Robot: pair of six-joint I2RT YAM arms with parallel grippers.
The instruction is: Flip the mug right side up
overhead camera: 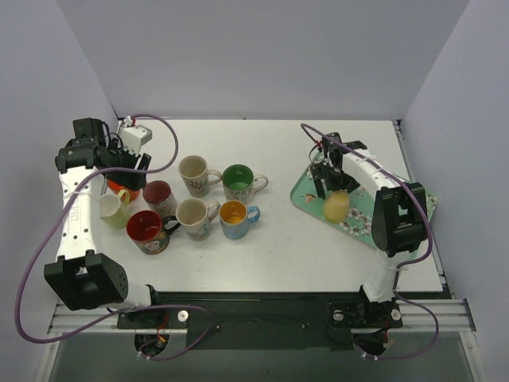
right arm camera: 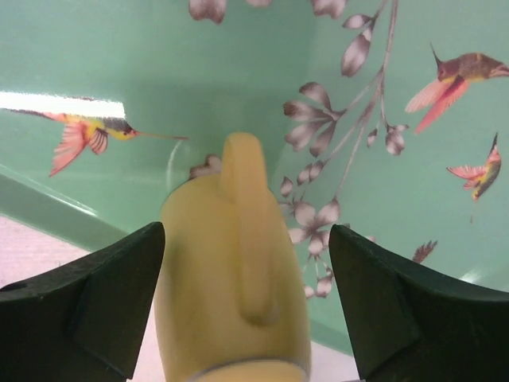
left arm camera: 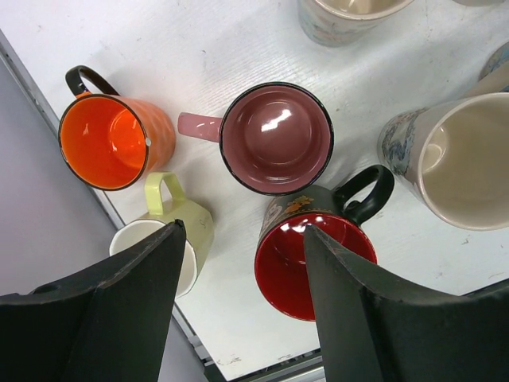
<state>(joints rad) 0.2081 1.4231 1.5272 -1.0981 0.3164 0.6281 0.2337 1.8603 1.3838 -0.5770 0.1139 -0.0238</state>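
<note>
Top view: the yellow mug (overhead camera: 336, 205) stands upside down at the near edge of the green tray (overhead camera: 305, 193), just below the right fingers (overhead camera: 328, 185). The left fingers (overhead camera: 135, 165) hang over the mugs clustered on the tabletop (overhead camera: 302, 255).

Left wrist view: fingers wide, holding nothing, above the red mug (left arm camera: 312, 263).

Right wrist view: fingers wide, flanking the yellow mug with its handle toward the camera, not clamped on it.

- White-and-black jointed left arm (overhead camera: 78, 208): white tubular links, black blocky joint housings, faint grey lettering along one link.
- White-and-black right arm (overhead camera: 367, 171): same build.
- Thin purple cable (overhead camera: 175, 147) trailing each arm.
- All jaws: matte black, wedge-shaped.
</note>
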